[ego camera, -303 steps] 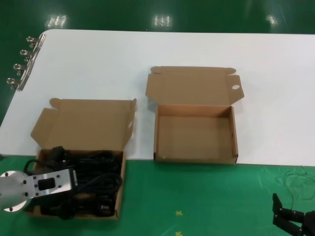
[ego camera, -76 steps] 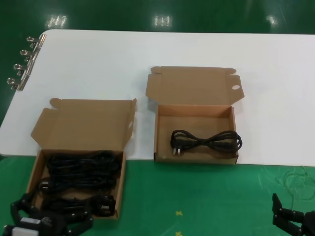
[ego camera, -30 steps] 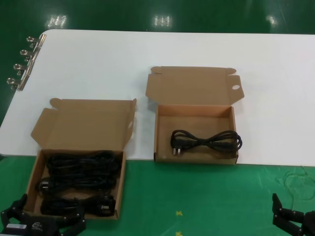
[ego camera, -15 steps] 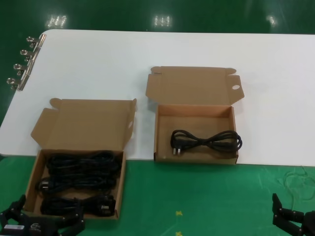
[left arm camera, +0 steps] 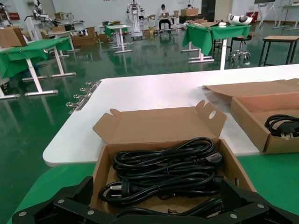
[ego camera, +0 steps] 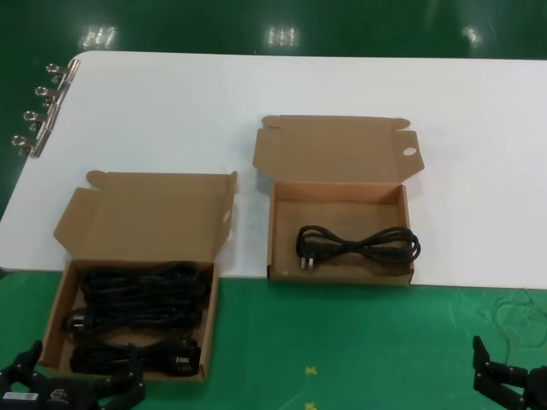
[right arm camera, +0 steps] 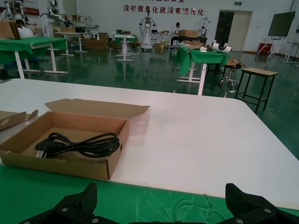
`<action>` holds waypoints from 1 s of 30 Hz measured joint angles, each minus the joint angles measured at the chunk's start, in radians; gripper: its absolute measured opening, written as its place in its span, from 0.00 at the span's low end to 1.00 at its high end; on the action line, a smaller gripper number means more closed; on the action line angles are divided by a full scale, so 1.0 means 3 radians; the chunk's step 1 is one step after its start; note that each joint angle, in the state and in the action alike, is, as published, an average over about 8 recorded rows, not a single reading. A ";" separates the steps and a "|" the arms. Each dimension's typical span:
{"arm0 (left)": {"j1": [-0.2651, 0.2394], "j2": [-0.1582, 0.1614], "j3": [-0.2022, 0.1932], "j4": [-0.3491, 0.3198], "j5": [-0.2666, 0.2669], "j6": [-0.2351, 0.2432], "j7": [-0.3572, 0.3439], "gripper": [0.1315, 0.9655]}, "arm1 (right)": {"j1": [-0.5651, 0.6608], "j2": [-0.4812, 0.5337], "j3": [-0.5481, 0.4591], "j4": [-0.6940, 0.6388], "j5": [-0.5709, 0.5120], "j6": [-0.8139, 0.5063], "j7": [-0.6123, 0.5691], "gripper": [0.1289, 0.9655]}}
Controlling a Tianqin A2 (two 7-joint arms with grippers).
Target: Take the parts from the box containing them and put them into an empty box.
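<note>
Both hands sit low and open: left hand (ego camera: 73, 389) just in front of the full box (ego camera: 60, 299) of cords (ego camera: 141, 312), right hand (ego camera: 511, 384) parked far right. One cord (ego camera: 359, 245) lies in the other box (ego camera: 278, 235).

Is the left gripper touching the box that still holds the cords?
Apart. In the left wrist view the open left gripper sits clear of the full box, its cords showing between the fingers; the head view shows the fingertips over the box's near edge.

Head camera looks down from above; 2 low wrist cameras face forward, sharing the right-hand box (ego camera: 339, 231).
</note>
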 joint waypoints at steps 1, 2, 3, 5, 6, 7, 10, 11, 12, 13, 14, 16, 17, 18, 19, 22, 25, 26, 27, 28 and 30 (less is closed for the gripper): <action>0.0002 -0.0001 0.0000 -0.0002 0.0000 -0.0001 -0.0004 1.00 | 0.0000 0.0000 0.0000 0.0000 0.0000 0.0000 0.0000 1.00; 0.0003 -0.0001 -0.0001 -0.0003 0.0000 -0.0002 -0.0007 1.00 | 0.0000 0.0000 0.0000 0.0000 0.0000 0.0000 0.0000 1.00; 0.0005 -0.0002 -0.0001 -0.0005 0.0000 -0.0003 -0.0010 1.00 | 0.0000 0.0000 0.0000 0.0000 0.0000 0.0000 0.0000 1.00; 0.0007 -0.0003 -0.0001 -0.0006 0.0000 -0.0005 -0.0015 1.00 | 0.0000 0.0000 0.0000 0.0000 0.0000 0.0000 0.0000 1.00; 0.0008 -0.0003 -0.0001 -0.0007 0.0000 -0.0005 -0.0017 1.00 | 0.0000 0.0000 0.0000 0.0000 0.0000 0.0000 0.0000 1.00; 0.0008 -0.0003 -0.0001 -0.0008 0.0000 -0.0006 -0.0018 1.00 | 0.0000 0.0000 0.0000 0.0000 0.0000 0.0000 0.0000 1.00; 0.0009 -0.0003 -0.0002 -0.0008 0.0000 -0.0006 -0.0019 1.00 | 0.0000 0.0000 0.0000 0.0000 0.0000 0.0000 0.0000 1.00; 0.0009 -0.0003 -0.0002 -0.0008 0.0000 -0.0006 -0.0019 1.00 | 0.0000 0.0000 0.0000 0.0000 0.0000 0.0000 0.0000 1.00; 0.0009 -0.0003 -0.0002 -0.0008 0.0000 -0.0006 -0.0019 1.00 | 0.0000 0.0000 0.0000 0.0000 0.0000 0.0000 0.0000 1.00; 0.0009 -0.0003 -0.0002 -0.0008 0.0000 -0.0006 -0.0019 1.00 | 0.0000 0.0000 0.0000 0.0000 0.0000 0.0000 0.0000 1.00; 0.0009 -0.0003 -0.0002 -0.0008 0.0000 -0.0006 -0.0019 1.00 | 0.0000 0.0000 0.0000 0.0000 0.0000 0.0000 0.0000 1.00; 0.0009 -0.0003 -0.0002 -0.0008 0.0000 -0.0007 -0.0019 1.00 | 0.0000 0.0000 0.0000 0.0000 0.0000 0.0000 0.0000 1.00; 0.0009 -0.0003 -0.0002 -0.0008 0.0000 -0.0007 -0.0019 1.00 | 0.0000 0.0000 0.0000 0.0000 0.0000 0.0000 0.0000 1.00; 0.0009 -0.0003 -0.0002 -0.0008 0.0000 -0.0007 -0.0019 1.00 | 0.0000 0.0000 0.0000 0.0000 0.0000 0.0000 0.0000 1.00; 0.0009 -0.0003 -0.0002 -0.0008 0.0000 -0.0007 -0.0019 1.00 | 0.0000 0.0000 0.0000 0.0000 0.0000 0.0000 0.0000 1.00; 0.0009 -0.0003 -0.0002 -0.0008 0.0000 -0.0007 -0.0019 1.00 | 0.0000 0.0000 0.0000 0.0000 0.0000 0.0000 0.0000 1.00; 0.0009 -0.0003 -0.0002 -0.0008 0.0000 -0.0007 -0.0019 1.00 | 0.0000 0.0000 0.0000 0.0000 0.0000 0.0000 0.0000 1.00; 0.0009 -0.0003 -0.0002 -0.0008 0.0000 -0.0007 -0.0019 1.00 | 0.0000 0.0000 0.0000 0.0000 0.0000 0.0000 0.0000 1.00; 0.0009 -0.0003 -0.0002 -0.0008 0.0000 -0.0007 -0.0019 1.00 | 0.0000 0.0000 0.0000 0.0000 0.0000 0.0000 0.0000 1.00; 0.0009 -0.0003 -0.0002 -0.0008 0.0000 -0.0007 -0.0019 1.00 | 0.0000 0.0000 0.0000 0.0000 0.0000 0.0000 0.0000 1.00; 0.0009 -0.0003 -0.0002 -0.0008 0.0000 -0.0007 -0.0019 1.00 | 0.0000 0.0000 0.0000 0.0000 0.0000 0.0000 0.0000 1.00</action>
